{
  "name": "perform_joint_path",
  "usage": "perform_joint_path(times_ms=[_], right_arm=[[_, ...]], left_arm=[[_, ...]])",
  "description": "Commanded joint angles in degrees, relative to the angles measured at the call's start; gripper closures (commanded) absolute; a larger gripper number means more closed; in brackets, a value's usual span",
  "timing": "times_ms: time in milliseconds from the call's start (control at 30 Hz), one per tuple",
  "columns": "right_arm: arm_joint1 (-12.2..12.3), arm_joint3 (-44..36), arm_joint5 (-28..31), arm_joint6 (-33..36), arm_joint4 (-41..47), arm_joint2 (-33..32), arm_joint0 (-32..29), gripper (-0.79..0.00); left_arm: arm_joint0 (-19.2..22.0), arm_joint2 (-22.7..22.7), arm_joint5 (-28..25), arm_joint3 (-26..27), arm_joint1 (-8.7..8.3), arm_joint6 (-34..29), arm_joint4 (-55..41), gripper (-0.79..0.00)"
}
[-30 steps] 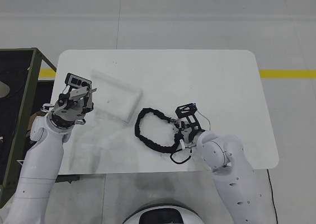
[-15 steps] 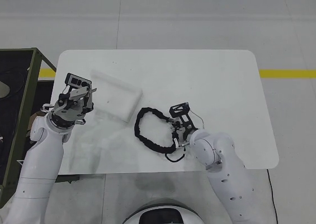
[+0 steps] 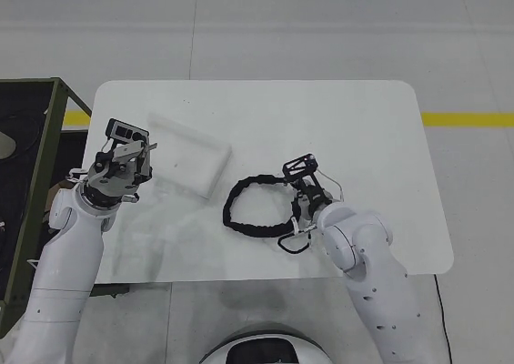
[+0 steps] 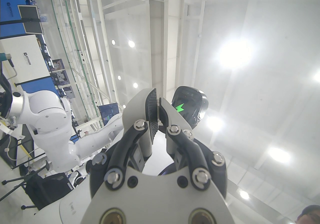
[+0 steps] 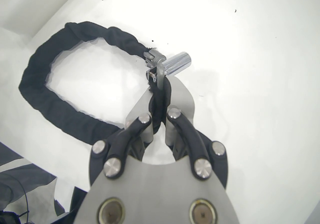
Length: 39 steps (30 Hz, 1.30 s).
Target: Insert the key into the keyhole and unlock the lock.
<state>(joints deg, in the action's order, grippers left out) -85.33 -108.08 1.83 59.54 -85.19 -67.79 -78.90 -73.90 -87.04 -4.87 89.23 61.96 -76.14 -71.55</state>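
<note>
A chain lock in a black fabric sleeve (image 5: 50, 100) lies as a loop (image 3: 257, 205) near the middle of the white table (image 3: 366, 118). Its chrome lock cylinder (image 5: 177, 65) sticks out at the sleeve's end. My right gripper (image 5: 160, 95) is shut on the sleeve just behind that cylinder, at the loop's right side (image 3: 299, 187). My left gripper (image 3: 129, 156) is held above the table's left edge, pointing upward. It is shut on a thin metal key (image 4: 158, 112), whose edge shows between the pads.
A flat white pad (image 3: 188, 155) lies between the two grippers, left of the chain. A dark cart with a green frame (image 3: 47, 136) stands against the table's left side. Bare tabletop stretches to the right and back.
My right gripper swung left and then back to the right with the chain's end, and the loop has flattened and shifted right. The left arm has kept still.
</note>
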Motion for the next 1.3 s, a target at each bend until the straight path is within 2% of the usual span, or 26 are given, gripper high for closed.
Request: perform_joint_path(times_ms=[0, 400, 467, 600, 767, 900, 967, 1067, 1200, 1233, 1267], right_arm=[[-0.01, 0.02, -0.04, 0.03, 0.04, -0.01, 0.01, 0.0], [0.11, -0.11, 0.68, -0.78, -0.81, 0.1, -0.79, 0.0], [0.59, -2.0, -0.81, -3.47, -12.18, 0.16, -1.06, 0.0], [1.44, -5.66, -0.26, -9.65, -35.42, 4.23, -3.23, 0.0], [2.09, -5.35, 1.33, -11.3, -62.09, 9.87, -4.28, 0.0], [2.45, -1.14, 3.81, -10.63, -80.68, 12.82, -4.31, 0.0], [2.32, -0.25, 2.62, -11.05, -82.94, 13.72, -4.7, 0.0], [2.29, 1.21, 5.18, -11.81, -85.54, 13.87, -5.02, 0.0], [2.43, 1.82, 11.41, -15.95, -87.8, 14.42, -5.37, 0.0], [2.42, 0.07, 8.27, -15.53, -88.81, 13.98, -5.25, 0.0], [2.16, -1.64, 4.31, -15.24, -85.28, 13.69, -6.05, 0.0]], left_arm=[[0.0, 0.0, 0.0, 0.0, 0.0, 0.0, 0.0, 0.0], [0.0, 0.0, 0.0, 0.0, 0.0, 0.0, 0.0, 0.0], [0.0, 0.0, 0.0, 0.0, 0.0, 0.0, 0.0, 0.0], [0.0, 0.0, 0.0, 0.0, 0.0, 0.0, 0.0, 0.0], [0.0, 0.0, 0.0, 0.0, 0.0, 0.0, 0.0, 0.0], [0.0, 0.0, 0.0, 0.0, 0.0, 0.0, 0.0, 0.0], [0.0, 0.0, 0.0, 0.0, 0.0, 0.0, 0.0, 0.0], [0.0, 0.0, 0.0, 0.0, 0.0, 0.0, 0.0, 0.0], [0.0, 0.0, 0.0, 0.0, 0.0, 0.0, 0.0, 0.0], [0.0, 0.0, 0.0, 0.0, 0.0, 0.0, 0.0, 0.0], [0.0, 0.0, 0.0, 0.0, 0.0, 0.0, 0.0, 0.0]])
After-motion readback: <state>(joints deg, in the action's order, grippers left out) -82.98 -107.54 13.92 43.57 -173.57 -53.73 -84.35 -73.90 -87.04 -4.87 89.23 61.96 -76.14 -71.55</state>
